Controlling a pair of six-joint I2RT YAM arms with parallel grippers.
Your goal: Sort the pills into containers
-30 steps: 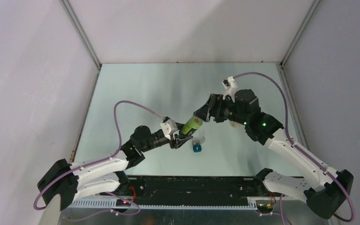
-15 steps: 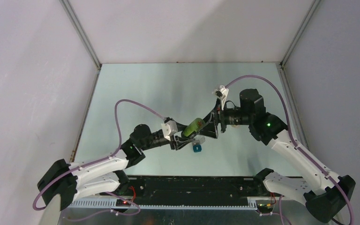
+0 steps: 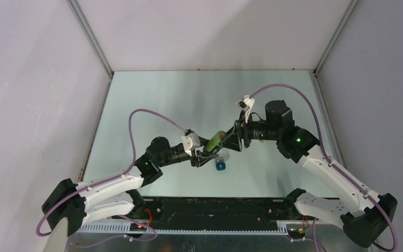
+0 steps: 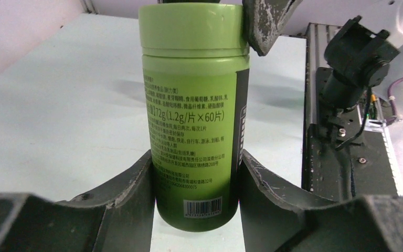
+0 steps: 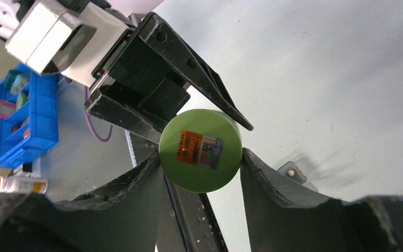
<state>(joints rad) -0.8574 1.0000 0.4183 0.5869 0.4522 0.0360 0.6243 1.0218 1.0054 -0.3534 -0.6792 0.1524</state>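
Top external view shows the green bottle held off the table, above its middle and a little toward the near edge, tilted so that its top leans toward the right arm. The left gripper is clamped on the lower body of the bottle; in the left wrist view both fingers press the label sides near the base, which leaves the top free. The right gripper meets it end-on, and its two fingers sit against opposite sides of the lime-green lid, so it looks closed on the lid. This reads as a two-handed hold for unscrewing: one arm steadies the body while the other can turn the lid. A small teal object lies on the table just below the bottle. Few pills are visible here, so sorting is probably at an early stage
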